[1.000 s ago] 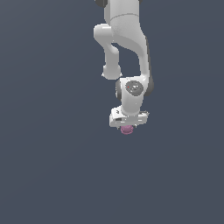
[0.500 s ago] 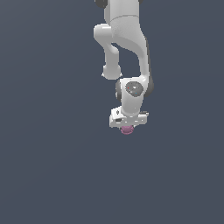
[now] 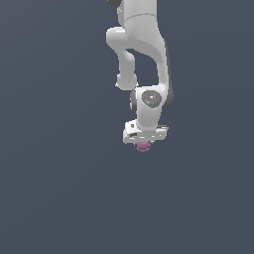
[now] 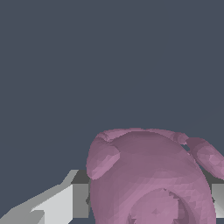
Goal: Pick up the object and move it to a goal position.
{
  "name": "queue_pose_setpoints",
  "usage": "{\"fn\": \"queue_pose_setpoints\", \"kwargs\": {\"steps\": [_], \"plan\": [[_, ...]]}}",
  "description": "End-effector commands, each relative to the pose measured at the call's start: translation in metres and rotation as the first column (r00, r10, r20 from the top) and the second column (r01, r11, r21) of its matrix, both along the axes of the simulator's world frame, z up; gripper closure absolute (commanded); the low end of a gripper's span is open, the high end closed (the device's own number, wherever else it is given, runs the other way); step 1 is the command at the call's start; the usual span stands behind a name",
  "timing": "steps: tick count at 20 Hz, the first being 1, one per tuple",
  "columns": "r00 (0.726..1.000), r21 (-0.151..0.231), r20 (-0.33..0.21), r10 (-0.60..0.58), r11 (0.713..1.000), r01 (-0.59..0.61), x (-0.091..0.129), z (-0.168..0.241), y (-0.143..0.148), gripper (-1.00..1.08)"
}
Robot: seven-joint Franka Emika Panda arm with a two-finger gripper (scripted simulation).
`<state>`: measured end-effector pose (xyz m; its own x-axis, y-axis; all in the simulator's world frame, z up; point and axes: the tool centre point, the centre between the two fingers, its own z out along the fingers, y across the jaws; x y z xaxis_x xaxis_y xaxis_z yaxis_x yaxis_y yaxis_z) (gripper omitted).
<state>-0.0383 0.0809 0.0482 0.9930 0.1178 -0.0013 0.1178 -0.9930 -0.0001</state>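
Note:
The object (image 3: 144, 146) is a small mauve-pink lumpy item peeking out just under the white hand of the arm in the exterior view. In the wrist view the object (image 4: 148, 179) fills the lower part of the picture, pressed between two grey-white fingers (image 4: 65, 203). My gripper (image 3: 144, 144) is shut on the object, with a finger against each side. Most of the object is hidden by the hand in the exterior view.
The white arm (image 3: 144, 54) reaches down from the top of the exterior view. Around it lies only a plain dark grey-blue surface (image 3: 54, 188).
The gripper and the held object have shifted slightly toward the exterior view's left and a touch upward. The grip looks the same.

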Motion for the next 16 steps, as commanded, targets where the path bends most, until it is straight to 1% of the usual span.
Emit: {"fn": "queue_pose_setpoints", "kwargs": {"steps": [1,8,16], "plan": [[1.000,0.000,0.001,-0.001,1.000,0.001,0.000,0.008,-0.005,1.08],[1.000,0.000,0.001,-0.001,1.000,0.001,-0.004,0.048,-0.027,1.08],[1.000,0.001,0.001,0.000,1.000,0.000,-0.012,0.125,-0.070,1.08]]}}
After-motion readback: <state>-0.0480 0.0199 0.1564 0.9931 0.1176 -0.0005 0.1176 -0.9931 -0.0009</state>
